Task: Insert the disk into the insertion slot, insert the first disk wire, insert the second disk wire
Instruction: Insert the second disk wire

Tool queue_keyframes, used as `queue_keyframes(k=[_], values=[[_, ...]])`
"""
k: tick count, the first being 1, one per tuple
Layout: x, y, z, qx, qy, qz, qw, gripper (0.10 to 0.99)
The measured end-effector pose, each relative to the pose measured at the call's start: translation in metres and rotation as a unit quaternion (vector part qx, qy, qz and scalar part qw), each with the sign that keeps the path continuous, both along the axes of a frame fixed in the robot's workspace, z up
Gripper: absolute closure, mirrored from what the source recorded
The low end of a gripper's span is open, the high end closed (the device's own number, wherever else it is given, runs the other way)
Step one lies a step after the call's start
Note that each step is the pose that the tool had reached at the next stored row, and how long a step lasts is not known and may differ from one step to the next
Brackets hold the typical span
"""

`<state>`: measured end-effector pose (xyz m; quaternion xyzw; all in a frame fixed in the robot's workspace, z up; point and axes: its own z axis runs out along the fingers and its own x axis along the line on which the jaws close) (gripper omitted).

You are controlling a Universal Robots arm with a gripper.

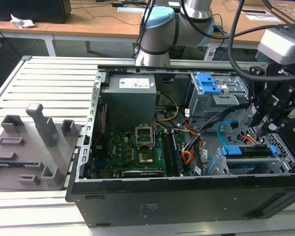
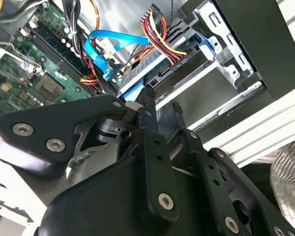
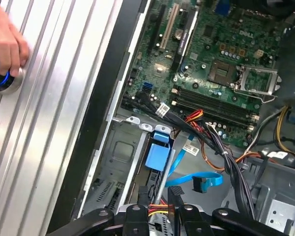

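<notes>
In insertion slot (image 1: 284, 156), disk (image 1: 248, 152) upright, wired edge beneath pincer (image 2: 162, 101).

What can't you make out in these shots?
Whether the first disk wire is plugged in: second wrist view, the tool blocks its plug.
Most of the disk: exterior view, sunk in the insertion slot.
What the hand presses: first wrist view, hand and picture edge hide it.

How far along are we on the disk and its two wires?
Done: the disk sits in the insertion slot. In hand: the gripper is at the first disk wire, whose black plug meets the disk's edge; I cannot tell if it is seated. Left: the second disk wire lies looped beside the bay, its plug apart from the disk.
</notes>
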<state>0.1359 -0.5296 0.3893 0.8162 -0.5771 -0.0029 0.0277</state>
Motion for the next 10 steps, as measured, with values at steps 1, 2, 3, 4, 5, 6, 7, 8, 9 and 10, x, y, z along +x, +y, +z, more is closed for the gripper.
queue_keyframes(k=[1,2,3,4,5,6,7,8,9,10], values=[[0.0000,0.0000,0.0000,0.0000,0.0000,0.012,0.9999,0.784],[0.0000,0.0000,0.0001,0.0000,0.0000,0.012,0.9999,0.784],[0.0000,0.0001,0.0001,-0.0001,0.0000,0.012,0.9999,0.784],[-0.0006,0.0046,-0.0002,-0.0001,-0.0001,0.012,0.9999,0.784],[-0.0019,0.0085,-0.0006,0.0000,0.0000,0.012,0.9999,0.784],[-0.0034,0.0106,-0.0010,0.0000,0.0000,0.012,0.9999,0.784],[-0.0046,0.0117,-0.0014,0.0000,0.0000,0.012,0.9999,0.784],[-0.0082,0.0135,-0.0024,-0.0001,-0.0001,0.008,1.0000,0.784],[-0.0095,0.0141,-0.0026,0.0000,0.0000,0.007,1.0000,0.784],[-0.0108,0.0145,-0.0027,0.0000,0.0000,0.006,1.0000,0.784]])
